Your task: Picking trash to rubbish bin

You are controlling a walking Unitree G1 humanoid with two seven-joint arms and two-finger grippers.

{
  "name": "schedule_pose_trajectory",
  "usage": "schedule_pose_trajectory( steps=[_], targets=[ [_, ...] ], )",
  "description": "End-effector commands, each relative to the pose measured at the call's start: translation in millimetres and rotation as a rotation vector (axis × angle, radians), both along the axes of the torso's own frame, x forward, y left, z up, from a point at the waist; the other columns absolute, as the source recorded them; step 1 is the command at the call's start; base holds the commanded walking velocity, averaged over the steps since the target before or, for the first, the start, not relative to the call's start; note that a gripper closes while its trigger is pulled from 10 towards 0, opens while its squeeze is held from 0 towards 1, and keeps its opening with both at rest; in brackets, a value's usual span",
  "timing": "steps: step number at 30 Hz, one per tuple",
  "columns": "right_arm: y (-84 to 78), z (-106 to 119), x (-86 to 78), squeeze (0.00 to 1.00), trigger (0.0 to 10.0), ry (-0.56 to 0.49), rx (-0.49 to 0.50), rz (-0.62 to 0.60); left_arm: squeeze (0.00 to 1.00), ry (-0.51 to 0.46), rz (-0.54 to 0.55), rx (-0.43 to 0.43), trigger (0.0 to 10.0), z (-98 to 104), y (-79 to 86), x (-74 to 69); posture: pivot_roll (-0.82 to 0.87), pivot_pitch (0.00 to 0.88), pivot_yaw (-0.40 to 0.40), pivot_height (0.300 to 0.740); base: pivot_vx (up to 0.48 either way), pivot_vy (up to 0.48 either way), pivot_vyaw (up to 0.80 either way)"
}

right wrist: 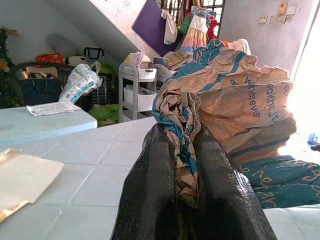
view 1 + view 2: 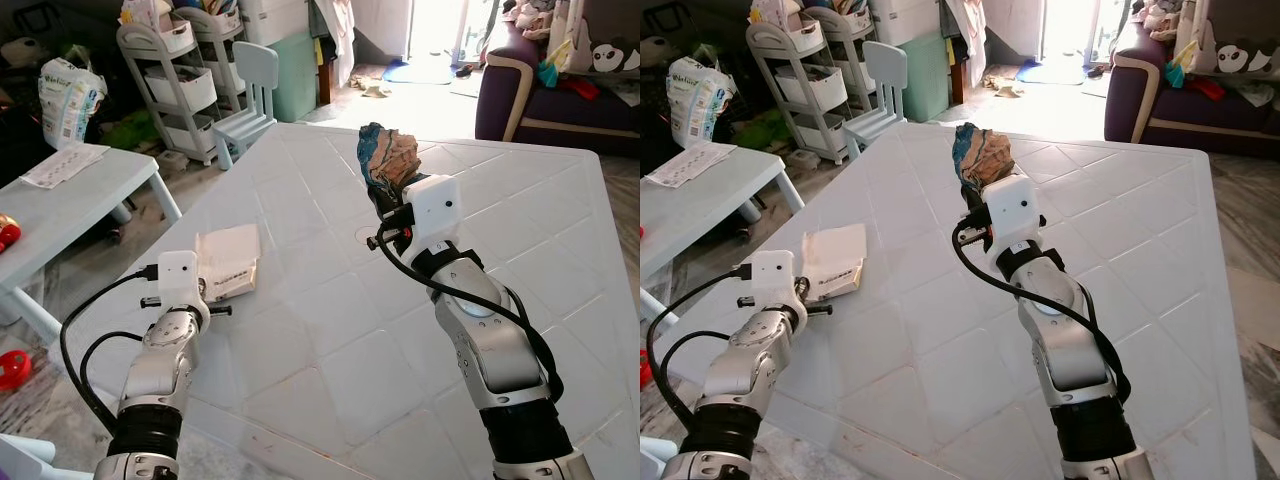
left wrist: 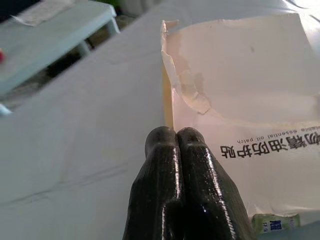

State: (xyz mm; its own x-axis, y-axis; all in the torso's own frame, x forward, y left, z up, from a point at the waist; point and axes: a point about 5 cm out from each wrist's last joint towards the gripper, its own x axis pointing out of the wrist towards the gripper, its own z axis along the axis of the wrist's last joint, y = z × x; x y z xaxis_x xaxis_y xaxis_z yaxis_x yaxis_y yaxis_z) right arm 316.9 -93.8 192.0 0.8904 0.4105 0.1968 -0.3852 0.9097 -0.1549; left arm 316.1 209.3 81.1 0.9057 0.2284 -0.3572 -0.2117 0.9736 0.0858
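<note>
One gripper (image 2: 978, 200), the right, is clamping a crumpled wrapper (image 2: 980, 155) aloft for binning, while the left gripper (image 3: 175, 145) is hovering pressed together beside a torn packet (image 2: 228, 260).

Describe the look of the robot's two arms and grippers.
Both arms are silver metal with black ribbed sleeves near the base. Each wrist carries a white boxy camera housing, fed by looping black cables. The left gripper and right gripper each have two long, glossy black fingers.
</note>
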Motion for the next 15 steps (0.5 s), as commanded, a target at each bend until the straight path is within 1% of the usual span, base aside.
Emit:
schedule_pose_trajectory(
  steps=[1, 3, 4, 5, 6, 8, 9, 11, 12, 15],
  targets=[
    [3.8, 5, 2.5, 0.0, 0.0, -0.013, -0.003, 0.014, 0.0, -0.044, 0.038, 0.043, 0.0, 9, 9.9, -0.3, -0.09, 0.0, 0.059, 0.74, 0.0, 0.0, 0.0],
    [3.9, 5, 2.7, 0.0, 0.0, -0.013, -0.003, 0.014, 0.0, -0.056, 0.042, 0.05, 0.0, 11, 10.7, 0.1, -0.08, 0.0, 0.059, 0.74, 0.0, 0.0, 0.0],
    [4.1, 5, 2.8, 0.0, 0.0, -0.012, -0.003, 0.014, 0.0, -0.084, 0.045, 0.075, 0.0, 17, 12.1, 0.8, -0.08, 0.0, 0.058, 0.74, 0.0, 0.0, 0.0],
    [4.5, 5, 3.0, 0.0, 0.0, -0.012, -0.003, 0.015, 0.0, -0.143, 0.05, 0.121, 0.0, 28, 13.8, 2.2, -0.08, 0.0, 0.058, 0.74, 0.0, 0.0, 0.0],
    [4.5, 5, 3.0, 0.0, 0.0, -0.012, -0.003, 0.015, 0.0, -0.143, 0.05, 0.121, 0.0, 28, 13.8, 2.2, -0.08, 0.0, 0.058, 0.74, 0.0, 0.0, 0.0],
    [5.6, 5, 3.6, 0.0, 0.0, -0.012, -0.001, 0.017, 0.0, -0.24, 0.043, 0.194, 0.0, 46, 13.4, 4.3, -0.07, 0.0, 0.057, 0.74, 0.0, 0.0, 0.0],
    [6.2, 5, 3.8, 0.0, 0.0, -0.012, 0.0, 0.019, 0.0, -0.27, 0.036, 0.219, 0.0, 51, 12.4, 4.7, -0.07, 0.0, 0.056, 0.74, 0.0, 0.0, 0.0],
    [6.7, 5, 4.2, 0.0, 0.0, -0.012, 0.001, 0.02, 0.0, -0.289, 0.021, 0.241, 0.0, 54, 10.7, 5.0, -0.07, 0.0, 0.056, 0.74, 0.0, 0.0, 0.0],
    [7.9, 5, 4.5, 0.0, 0.0, -0.014, 0.005, 0.023, 0.0, -0.32, -0.006, 0.291, 0.0, 58, 7.2, 4.5, -0.07, 0.0, 0.055, 0.74, 0.0, 0.0, 0.0],
    [9.4, 6, 4.5, 0.0, 0.0, -0.02, 0.012, 0.029, 0.0, -0.357, -0.029, 0.341, 0.0, 62, 3.2, 3.2, -0.07, 0.0, 0.055, 0.74, 0.0, 0.0, 0.0]
  ],
)
